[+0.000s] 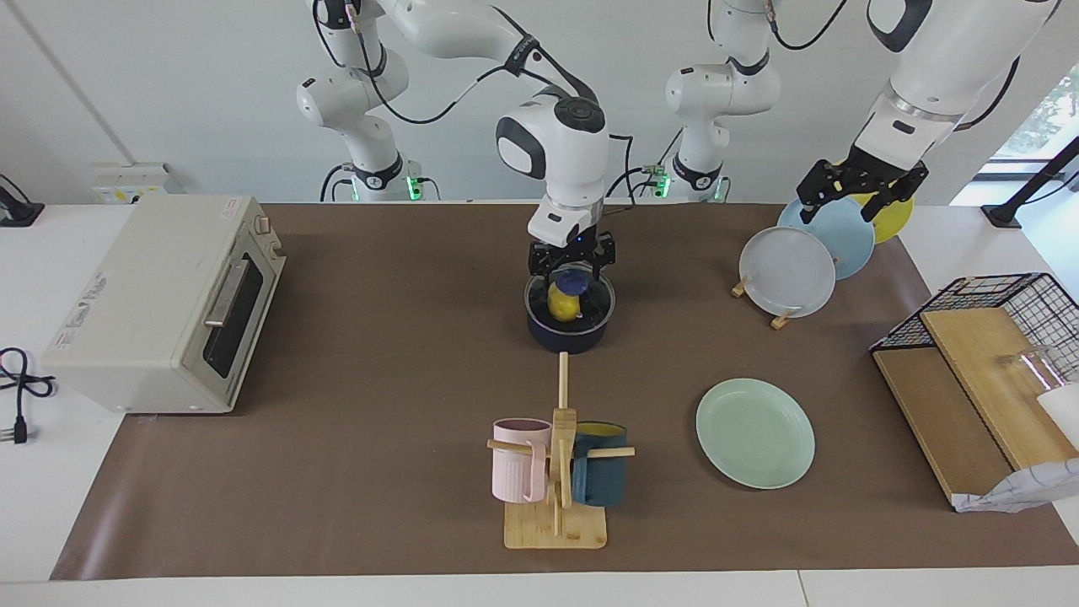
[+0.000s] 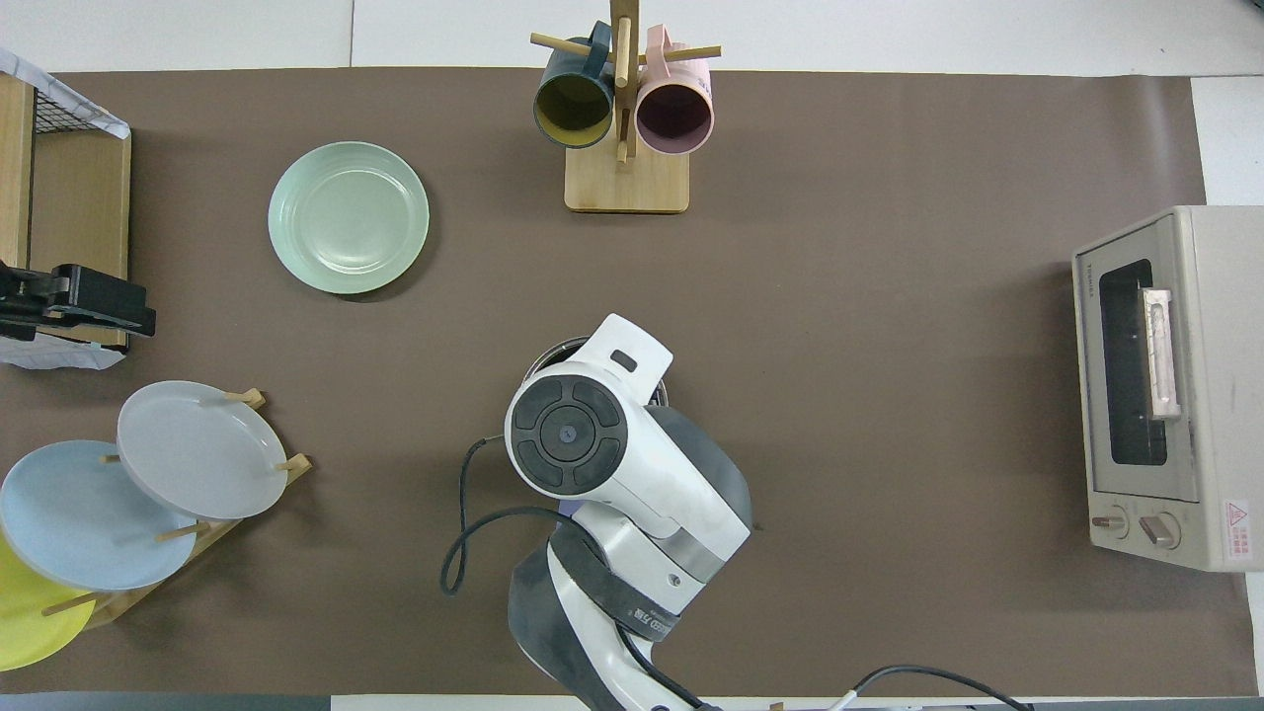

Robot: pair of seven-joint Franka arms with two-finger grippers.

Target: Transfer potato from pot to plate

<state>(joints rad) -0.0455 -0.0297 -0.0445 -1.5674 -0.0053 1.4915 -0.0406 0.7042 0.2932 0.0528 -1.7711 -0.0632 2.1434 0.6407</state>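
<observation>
The yellow potato lies inside the dark navy pot at the middle of the table. My right gripper points down right over the pot, just above the potato. In the overhead view my right arm covers the pot, and only a sliver of its rim shows; the potato is hidden there. The mint-green plate lies flat and empty, farther from the robots than the pot, toward the left arm's end. My left gripper is open and empty, raised over the plate rack.
A wooden rack holds a grey-white plate, a light blue plate and a yellow plate. A mug tree with a pink and a teal mug stands farther out than the pot. A toaster oven sits at the right arm's end, a wire basket at the left arm's.
</observation>
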